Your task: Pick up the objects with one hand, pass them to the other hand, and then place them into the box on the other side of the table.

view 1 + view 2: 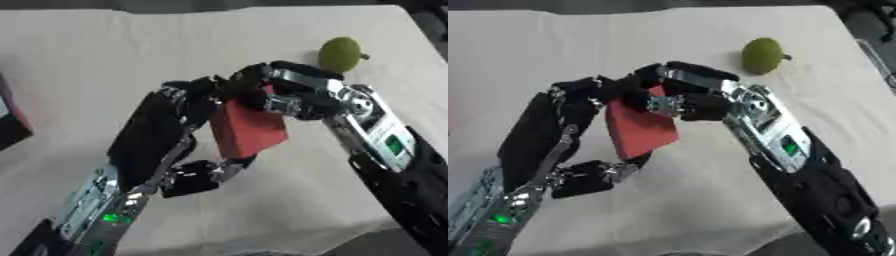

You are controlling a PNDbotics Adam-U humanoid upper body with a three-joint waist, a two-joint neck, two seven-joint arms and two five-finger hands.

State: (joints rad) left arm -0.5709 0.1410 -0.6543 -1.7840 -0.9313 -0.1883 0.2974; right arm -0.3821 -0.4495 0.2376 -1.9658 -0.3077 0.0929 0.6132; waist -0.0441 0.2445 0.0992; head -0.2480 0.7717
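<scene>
A thick red block (249, 130) hangs above the table between both hands. My left hand (157, 130) comes up from the lower left, its fingers curled over the block's top left and its thumb (206, 175) under the bottom edge. From the lower right, my right hand (302, 92) reaches in with its fingers pinching the block's upper right corner. A green pear-like fruit (339, 54) lies on the table beyond the right hand, apart from both hands.
The table (87, 60) is covered with a pale cloth. A dark box with a red side (10, 125) shows partly at the left edge. The table's right edge runs close past the fruit.
</scene>
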